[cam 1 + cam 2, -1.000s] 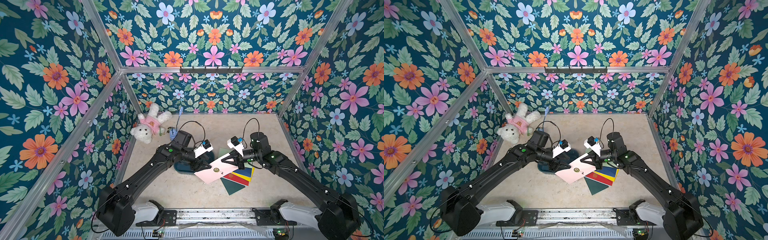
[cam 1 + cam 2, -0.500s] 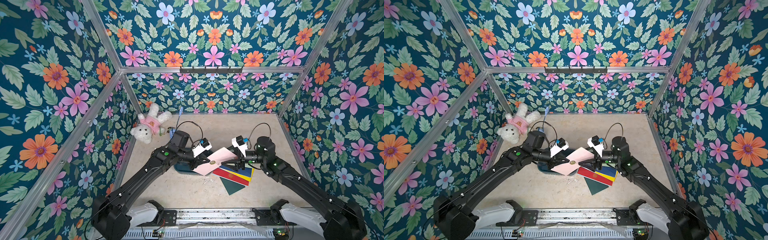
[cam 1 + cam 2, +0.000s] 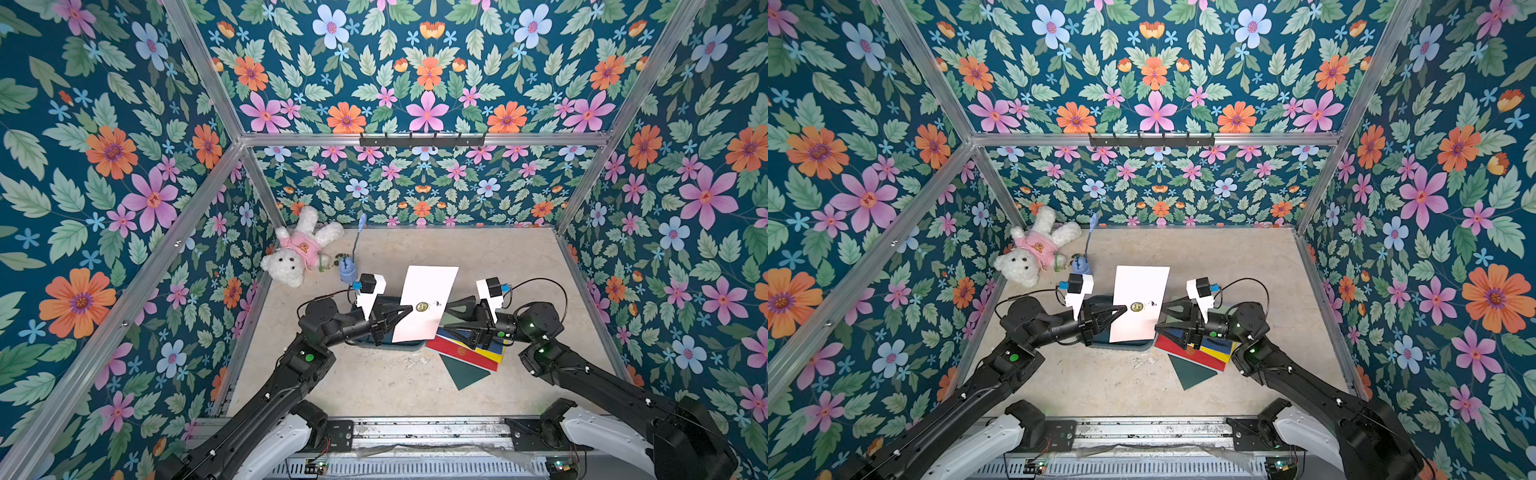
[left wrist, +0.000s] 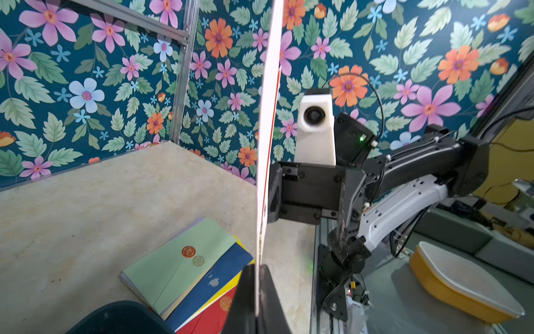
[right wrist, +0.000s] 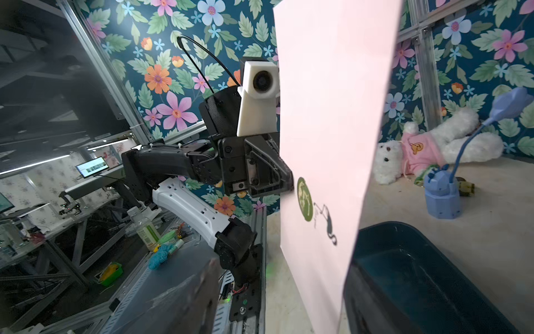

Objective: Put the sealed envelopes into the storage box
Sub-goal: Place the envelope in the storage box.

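A pink sealed envelope [image 3: 428,291] [image 3: 1140,291] with a round green seal stands on edge above the storage box [image 3: 399,348] [image 5: 419,274], a dark teal tray that it mostly covers. My left gripper [image 3: 409,309] [image 4: 255,270] is shut on the envelope's left edge near the seal. At the envelope's right edge my right gripper [image 3: 451,316] [image 3: 1163,318] is open and apart from the paper. More sealed envelopes lie stacked on the table beside the box: light green [image 4: 179,260], navy [image 4: 208,277], red [image 3: 461,349], yellow [image 3: 490,354] and dark green [image 3: 463,372].
A white teddy bear [image 3: 297,253] in a pink shirt lies at the back left. A small light-blue cup [image 3: 348,270] with a blue stem stands next to it. Flowered walls close three sides. A metal rail [image 3: 415,428] runs along the front edge.
The left gripper closed on the pink envelope and the right gripper opened and let it go. The envelope swung from lying slanted over the stack to standing over the box.
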Robot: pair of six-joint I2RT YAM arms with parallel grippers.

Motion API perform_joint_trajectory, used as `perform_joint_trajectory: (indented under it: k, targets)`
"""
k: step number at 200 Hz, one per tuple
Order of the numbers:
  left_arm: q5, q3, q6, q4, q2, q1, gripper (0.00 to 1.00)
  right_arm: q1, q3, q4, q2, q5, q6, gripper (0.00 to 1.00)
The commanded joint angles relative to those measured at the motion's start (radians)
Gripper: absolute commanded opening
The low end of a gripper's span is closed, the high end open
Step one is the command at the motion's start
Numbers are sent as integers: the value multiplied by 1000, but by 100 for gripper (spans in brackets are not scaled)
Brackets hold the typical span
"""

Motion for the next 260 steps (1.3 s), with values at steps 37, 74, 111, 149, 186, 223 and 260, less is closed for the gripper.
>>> perform_joint_trajectory:
  k: [37,74,111,149,186,223,260]
  targets:
    - [2,-49,-214,318,11,-1,0,21,21,214,60,15,104,42]
    - [4,-74,-249,368,27,-1,0,27,77,155,74,-4,99,21]
    - [-66,-57,-162,190,-24,1,29,27,187,-94,74,-46,-36,0]
    - [-729,81,9,-561,-141,2,69,27,490,-906,119,33,-547,0]
    - [-1141,147,-86,-912,-249,3,81,25,852,-1524,359,197,-892,0]
    - [-1262,156,-80,-1023,-300,3,81,36,1185,-1843,685,365,-1023,0]
    - [-1196,126,-35,-975,-328,3,81,65,1414,-1936,896,463,-1059,0]
